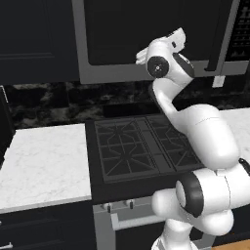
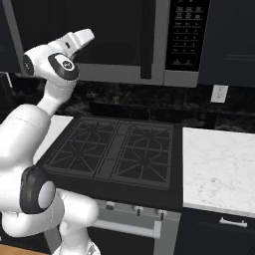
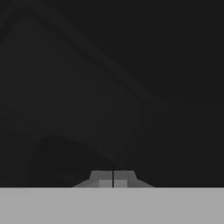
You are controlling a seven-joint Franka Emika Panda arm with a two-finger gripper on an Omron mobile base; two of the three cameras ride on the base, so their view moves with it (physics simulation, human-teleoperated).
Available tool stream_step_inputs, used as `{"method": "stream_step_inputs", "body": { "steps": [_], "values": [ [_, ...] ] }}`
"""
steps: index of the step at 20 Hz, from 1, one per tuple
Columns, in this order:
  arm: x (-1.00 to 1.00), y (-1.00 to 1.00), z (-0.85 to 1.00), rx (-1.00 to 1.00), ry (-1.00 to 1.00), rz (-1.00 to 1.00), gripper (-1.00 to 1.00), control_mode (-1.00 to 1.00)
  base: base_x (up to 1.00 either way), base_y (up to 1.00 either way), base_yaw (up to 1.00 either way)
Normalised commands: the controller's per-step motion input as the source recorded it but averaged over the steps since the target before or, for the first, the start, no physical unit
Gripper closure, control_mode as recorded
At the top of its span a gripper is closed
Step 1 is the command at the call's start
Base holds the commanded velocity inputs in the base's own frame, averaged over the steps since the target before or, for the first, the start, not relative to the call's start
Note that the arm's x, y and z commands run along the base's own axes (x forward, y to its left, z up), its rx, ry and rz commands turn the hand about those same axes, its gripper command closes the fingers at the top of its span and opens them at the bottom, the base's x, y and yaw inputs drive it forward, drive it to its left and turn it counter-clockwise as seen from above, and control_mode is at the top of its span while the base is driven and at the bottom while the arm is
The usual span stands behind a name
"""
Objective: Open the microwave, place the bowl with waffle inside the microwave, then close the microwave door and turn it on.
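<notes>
A: Supporting surfaces?
B: White marble counter (image 1: 44, 161), left of the stove (image 1: 141, 146); a second marble counter section (image 2: 219, 164) to its right.
A: Stove top?
B: Black, two grates side by side.

White, glossy Franka arm (image 1: 205, 136) of rounded, bulbous links; black bands and disc caps at joints; gripper (image 3: 113, 178) fingertips look grey, dimly lit.

Hidden and cropped items
Microwave (image 2: 149, 40): top cut by frame edge; button panel (image 2: 187, 35) markings too small to read. Hand view: dark glass, contents behind indistinct.
</notes>
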Motion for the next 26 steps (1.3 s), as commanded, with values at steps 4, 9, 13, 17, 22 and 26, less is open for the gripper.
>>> {"method": "stream_step_inputs", "body": {
  "steps": [4, 9, 13, 17, 22, 26],
  "values": [
    [1.00, -0.21, -0.01, 0.16, 0.05, 0.59, 1.00, -1.00, 0.00, 0.00, 0.00],
    [1.00, -0.01, -0.02, 0.03, 0.33, 0.49, 1.00, -1.00, 0.00, 0.00, 0.00],
    [0.68, -0.01, 0.16, 0.00, 0.46, 0.14, 1.00, -1.00, 0.00, 0.00, 0.00],
    [-0.37, -0.54, 0.23, 0.00, 0.36, 0.06, 1.00, -1.00, 0.00, 0.00, 0.00],
    [-0.84, -0.94, 0.70, 0.01, 0.25, -0.02, 1.00, -1.00, 0.00, 0.00, 0.00],
    [-0.93, -1.00, 0.97, 0.01, 0.20, -0.10, 1.00, -1.00, 0.00, 0.00, 0.00]
  ]
}}
